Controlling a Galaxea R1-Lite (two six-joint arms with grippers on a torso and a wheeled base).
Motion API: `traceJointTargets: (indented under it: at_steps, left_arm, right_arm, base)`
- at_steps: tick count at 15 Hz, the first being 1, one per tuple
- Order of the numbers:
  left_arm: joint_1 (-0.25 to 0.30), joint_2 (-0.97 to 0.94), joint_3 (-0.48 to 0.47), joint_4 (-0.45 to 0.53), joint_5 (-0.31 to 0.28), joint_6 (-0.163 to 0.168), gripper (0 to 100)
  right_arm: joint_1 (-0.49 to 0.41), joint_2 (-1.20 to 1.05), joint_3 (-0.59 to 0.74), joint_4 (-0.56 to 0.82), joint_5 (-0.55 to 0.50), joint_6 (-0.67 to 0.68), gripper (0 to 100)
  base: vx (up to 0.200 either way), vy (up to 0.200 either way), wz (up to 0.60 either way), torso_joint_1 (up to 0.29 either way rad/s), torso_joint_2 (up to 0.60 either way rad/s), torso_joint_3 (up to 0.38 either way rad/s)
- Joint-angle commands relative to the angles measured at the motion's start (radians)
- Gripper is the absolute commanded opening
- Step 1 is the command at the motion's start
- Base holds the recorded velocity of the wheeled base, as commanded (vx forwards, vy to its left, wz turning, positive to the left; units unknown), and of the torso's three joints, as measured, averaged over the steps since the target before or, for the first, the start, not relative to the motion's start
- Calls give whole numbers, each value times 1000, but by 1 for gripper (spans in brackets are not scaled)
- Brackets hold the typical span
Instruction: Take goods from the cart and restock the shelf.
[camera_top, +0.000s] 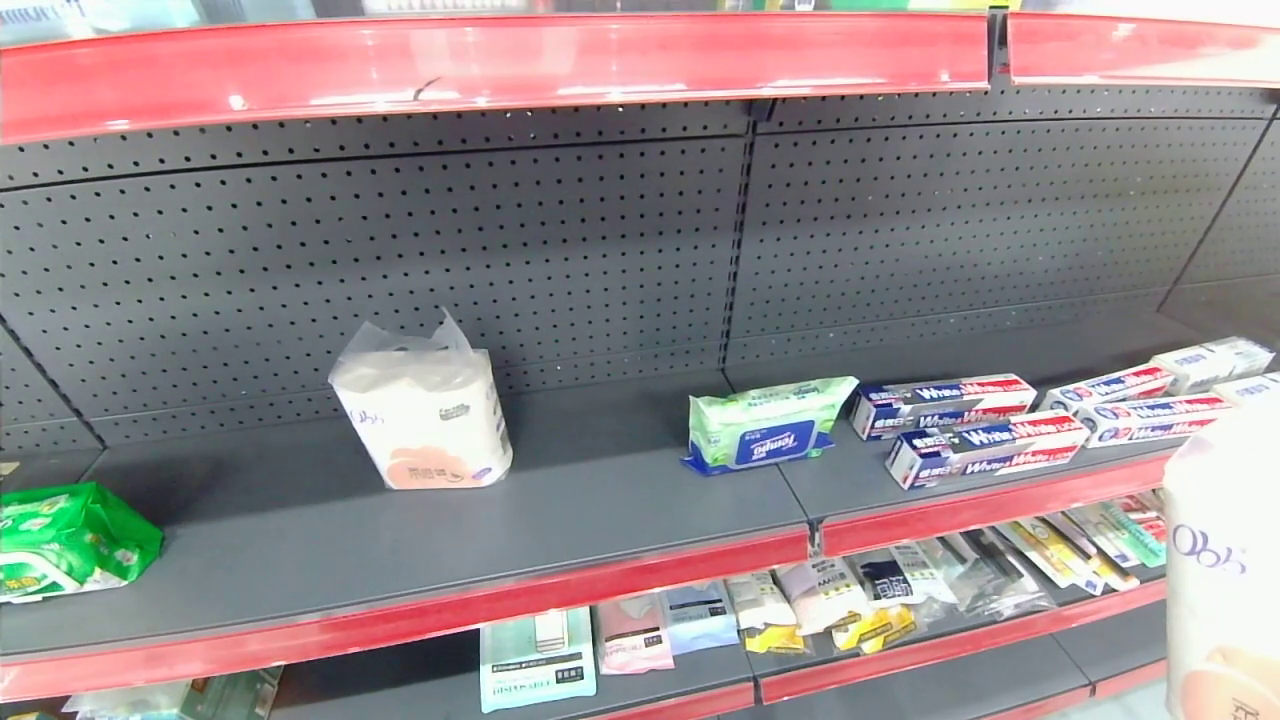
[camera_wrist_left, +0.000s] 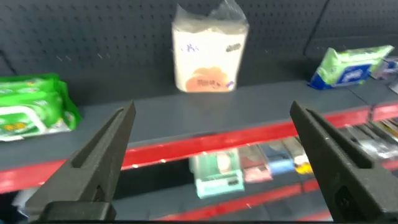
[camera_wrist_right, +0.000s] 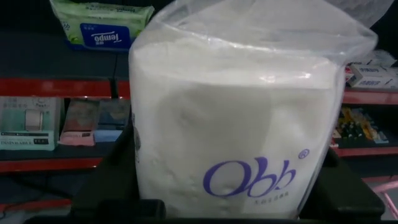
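On the middle shelf (camera_top: 300, 530), left to right: a wipes bundle (camera_top: 70, 540) at the far-left edge; a roll pack (camera_top: 420, 415) upright toward the back; a flat wipes pack (camera_top: 765, 428) right of centre; toothpaste boxes (camera_top: 985, 445) in rows just beside it. On the lower shelf (camera_top: 930, 690) beneath, small packets (camera_top: 820, 590) lie side by side. A second roll pack (camera_top: 1225, 570) is before the shelves at far right.

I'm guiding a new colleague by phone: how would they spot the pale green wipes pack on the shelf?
Find the dark grey shelf with the red front edge and pegboard back. Near its middle, just left of the toothpaste boxes, sits the wipes pack. It is pale green with a blue label, unlike the brighter green pack at the left end.
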Motion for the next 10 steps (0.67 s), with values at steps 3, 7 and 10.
traceJointTargets:
  at_steps: [3,7,10]
  left_arm:
    - [-14,84,-17,8,-20,-25,100]
    - [-17,127,-18,7,-22,-22,100]
    - [-17,268,-29,-38,-22,-22,100]
  right_arm:
    - [1,-17,5,3,1,-65,0]
    - [-6,-21,7,5,-36,-81,0]
    - [-6,-22,25,3,-110,-75,0]
  base:
    - [0,0,0,0,0,0]
    - [0,0,0,0,0,0]
    - [0,0,600,-1,-1,4]
